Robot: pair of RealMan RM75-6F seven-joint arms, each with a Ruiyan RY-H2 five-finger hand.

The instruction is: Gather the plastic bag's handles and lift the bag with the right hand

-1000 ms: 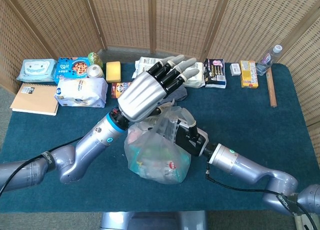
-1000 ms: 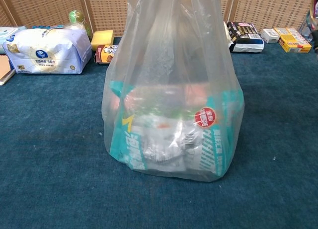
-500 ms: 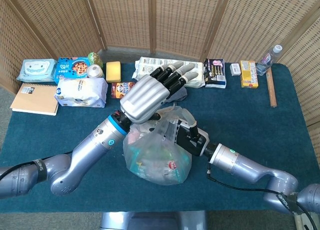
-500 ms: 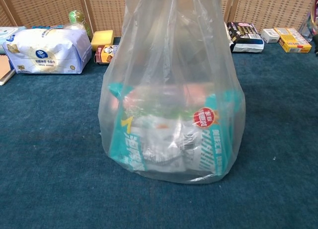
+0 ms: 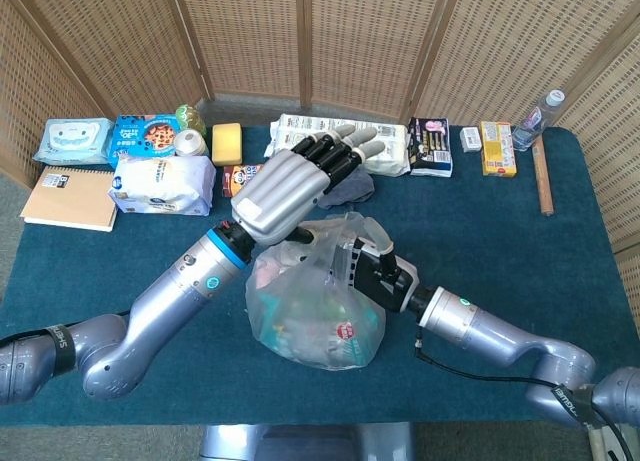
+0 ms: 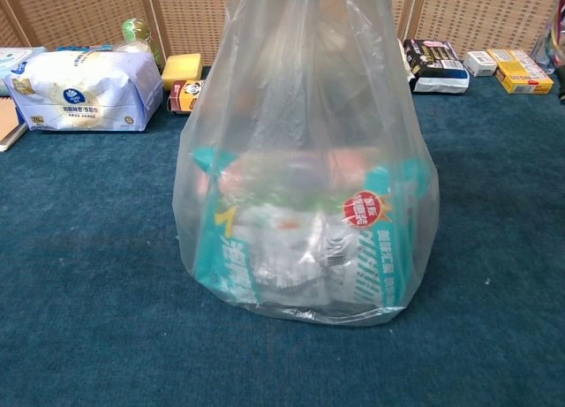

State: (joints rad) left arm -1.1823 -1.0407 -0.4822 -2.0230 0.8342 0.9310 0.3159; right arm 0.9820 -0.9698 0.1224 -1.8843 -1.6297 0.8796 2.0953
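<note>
A dark teal tabletop (image 5: 560,271) fills both views, backed by woven wicker screens (image 5: 370,41).

Near its centre sits a clear plastic bag (image 5: 315,316), bulging with packaged goods. The chest view shows it close up (image 6: 305,186): its base rests on the tabletop, its neck is drawn up and narrows out of the top edge, and inside is a teal and white pack with a round red label (image 6: 364,208). That view shows no hand clearly; only a dark sliver at the bag's neck.

The head view shows both arms. The left hand (image 5: 295,186) hovers above the bag at about its 11 o'clock, palm down, fingers (image 5: 345,146) stretched out and apart, holding nothing. The right hand (image 5: 372,271), dark and with only its fingers hidden by plastic, sits against the bag's upper side at about 2 o'clock, where the handles (image 5: 340,243) bunch together. It seems to grasp the gathered plastic, though how its fingers lie cannot be made out.

Along the far edge, seen whole only from the head view: at 10 o'clock a white tissue pack (image 5: 162,184), a brown notebook (image 5: 68,198), a blue cookie packet (image 5: 143,137) and a yellow sponge (image 5: 227,142); at 12 o'clock a white printed pack (image 5: 390,141); at 1 o'clock a dark box (image 5: 430,147), a yellow box (image 5: 497,147), a water bottle (image 5: 537,118) and a wooden stick (image 5: 545,186).
</note>
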